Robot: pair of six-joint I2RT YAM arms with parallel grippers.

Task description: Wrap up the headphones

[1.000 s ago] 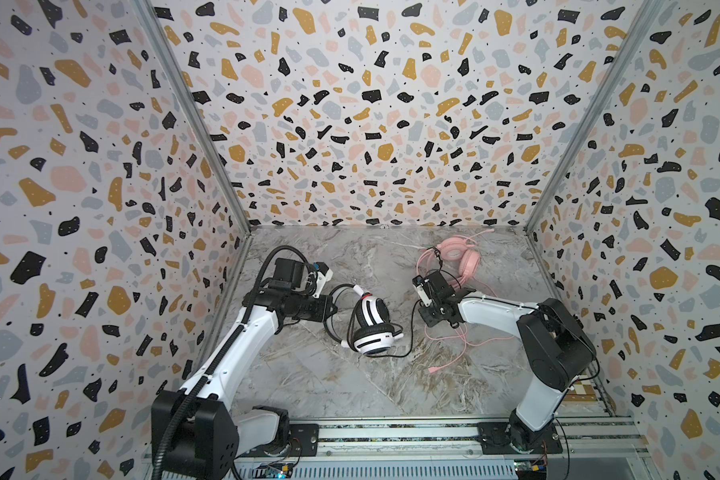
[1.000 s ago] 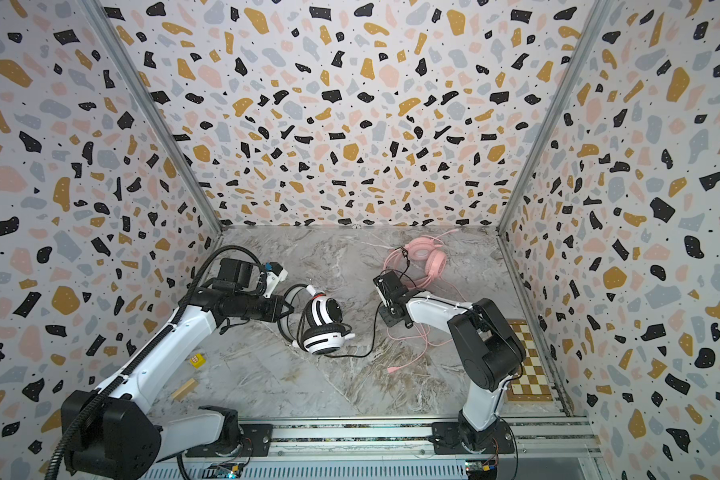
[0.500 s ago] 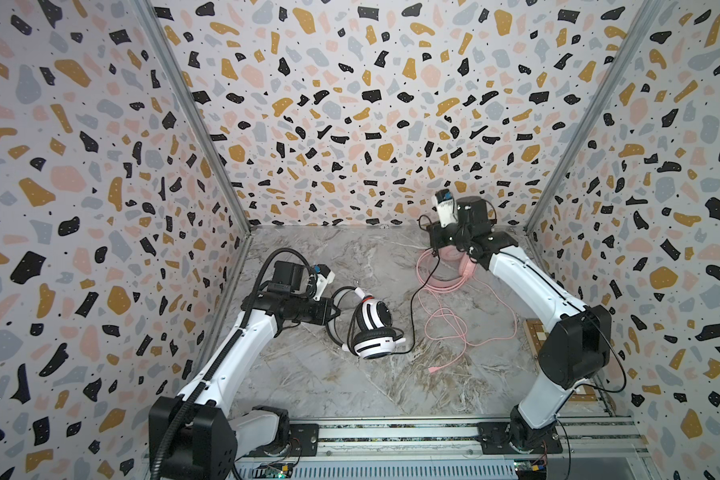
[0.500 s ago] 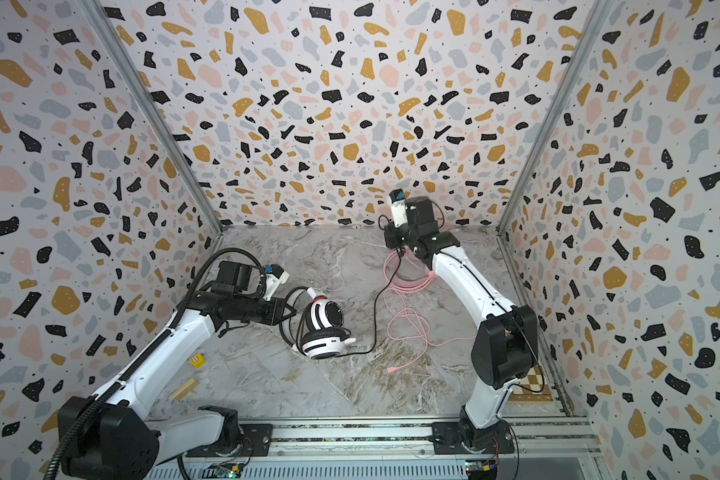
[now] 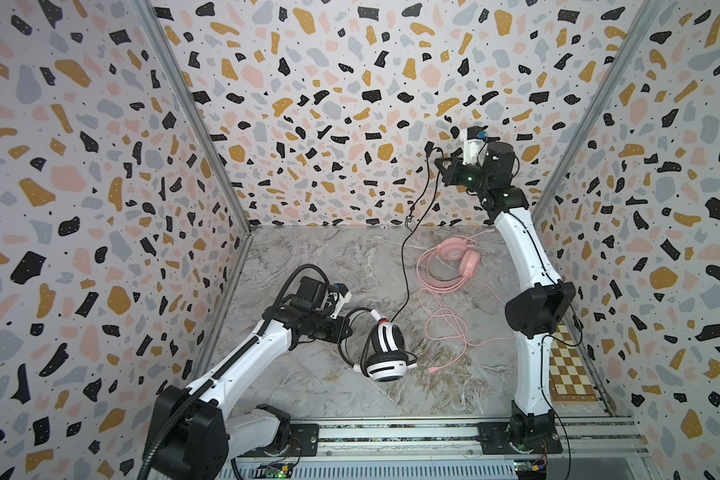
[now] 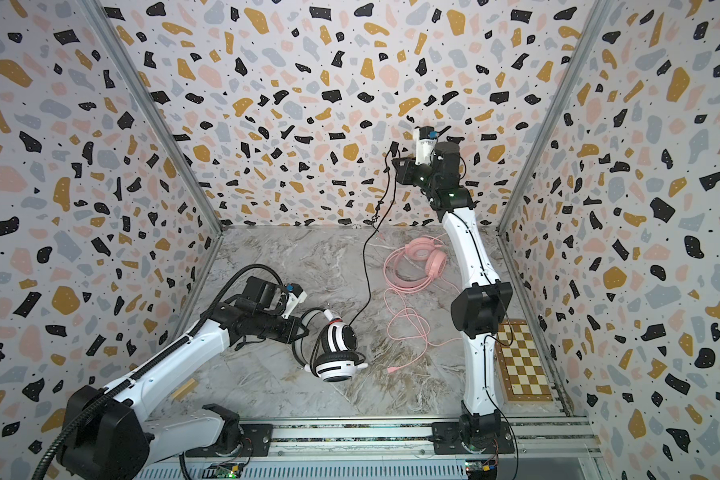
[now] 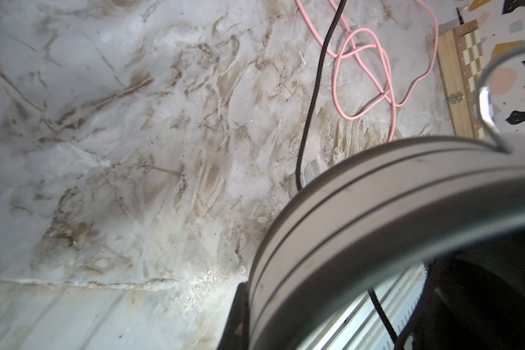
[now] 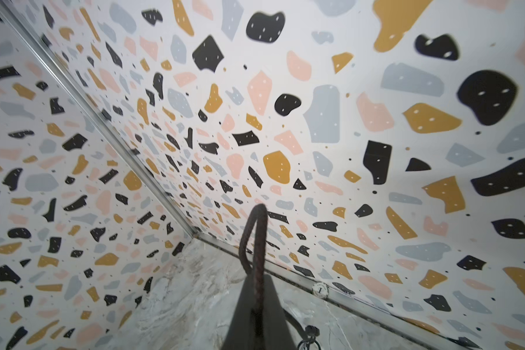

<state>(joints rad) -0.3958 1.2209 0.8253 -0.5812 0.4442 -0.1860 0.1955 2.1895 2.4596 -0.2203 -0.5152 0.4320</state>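
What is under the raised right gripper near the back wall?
The black cable hangs from the right gripper, shut on it, down toward the white headphones; below is the marble tabletop. The part pinched between the jaws is hidden.

The left arm (image 5: 246,361) and right arm (image 5: 524,253) share white shells, black joints, thin black cables

Right hand (image 5: 438,162) high (closed tight).

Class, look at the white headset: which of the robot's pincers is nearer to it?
Left. The left pincer is closed on the band of the white headset. The right pincer is high up near the back wall, pinching the black cable.
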